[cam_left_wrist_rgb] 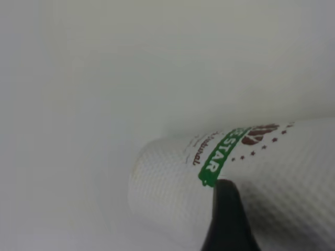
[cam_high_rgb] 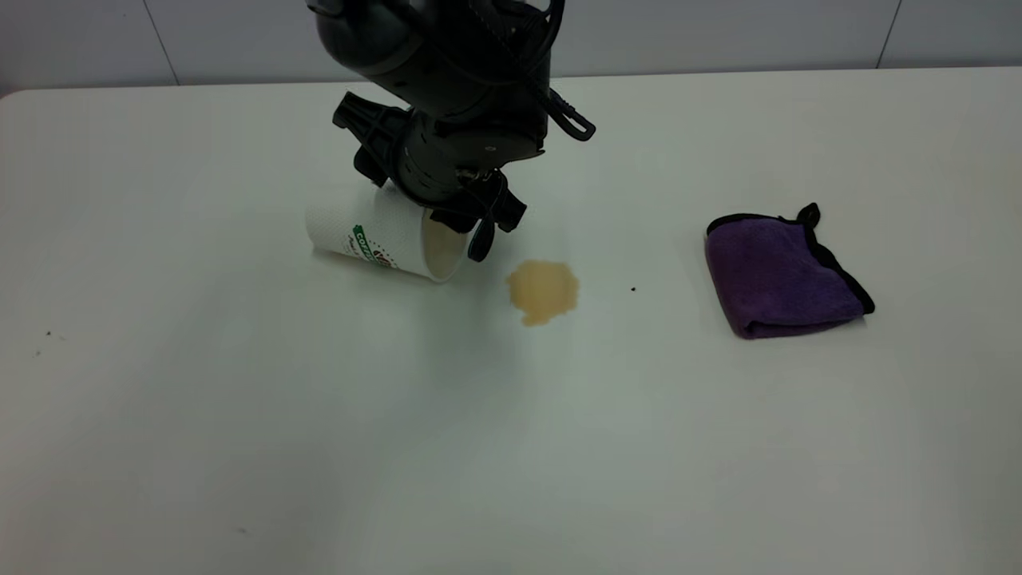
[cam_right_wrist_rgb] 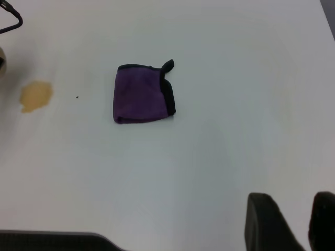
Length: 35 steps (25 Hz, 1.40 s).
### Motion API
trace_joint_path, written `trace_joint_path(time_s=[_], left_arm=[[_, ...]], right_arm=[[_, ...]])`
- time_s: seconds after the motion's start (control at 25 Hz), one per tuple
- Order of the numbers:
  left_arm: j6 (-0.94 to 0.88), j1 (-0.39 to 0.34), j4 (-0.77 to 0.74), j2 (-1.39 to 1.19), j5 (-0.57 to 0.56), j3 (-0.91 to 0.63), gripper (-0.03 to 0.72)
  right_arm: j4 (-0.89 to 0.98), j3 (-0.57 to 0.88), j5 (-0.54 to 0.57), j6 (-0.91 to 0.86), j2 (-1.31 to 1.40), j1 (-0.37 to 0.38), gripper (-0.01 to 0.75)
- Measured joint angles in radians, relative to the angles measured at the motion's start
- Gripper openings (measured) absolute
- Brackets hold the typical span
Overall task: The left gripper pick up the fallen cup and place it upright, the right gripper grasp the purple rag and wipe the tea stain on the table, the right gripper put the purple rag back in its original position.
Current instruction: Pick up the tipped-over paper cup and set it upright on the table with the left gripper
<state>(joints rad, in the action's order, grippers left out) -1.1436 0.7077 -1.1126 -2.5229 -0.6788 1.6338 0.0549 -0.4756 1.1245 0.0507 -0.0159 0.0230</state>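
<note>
Lying sideways, the cup (cam_high_rgb: 387, 238) shows its finger (cam_left_wrist_rgb: 226, 219) contact only wrist-side.

The left tool (cam_high_rgb: 471, 228) is all black, with a bulky rounded wrist, ribbed plastic parts and short dark fingers (cam_left_wrist_rgb: 226, 219). A black cable loops beside the wrist. The right tool (cam_right_wrist_rgb: 298, 222) shows two matte black, blunt fingers.
</note>
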Motion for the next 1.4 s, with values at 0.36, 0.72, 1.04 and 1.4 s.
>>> trace_joint_path(time_s=[0.36, 0.72, 1.04, 1.4], left_arm=[[-0.096, 0.000, -0.029, -0.023, -0.116, 0.000, 0.282], [0.100, -0.007, 0.036, 0.033, -0.199, 0.002, -0.026], [0.546, -0.176, 0.477, 0.244, -0.048, 0.005, -0.027], [1.310, -0.451, 1.284, 0.254, -0.073, 0.049, -0.027]], right_arm=[[0.000, 0.000, 0.000, 0.000, 0.000, 0.000, 0.238], [0.000, 0.000, 0.000, 0.000, 0.000, 0.000, 0.238], [0.000, 0.000, 0.000, 0.000, 0.000, 0.000, 0.238], [0.000, 0.000, 0.000, 0.000, 0.000, 0.000, 0.238]])
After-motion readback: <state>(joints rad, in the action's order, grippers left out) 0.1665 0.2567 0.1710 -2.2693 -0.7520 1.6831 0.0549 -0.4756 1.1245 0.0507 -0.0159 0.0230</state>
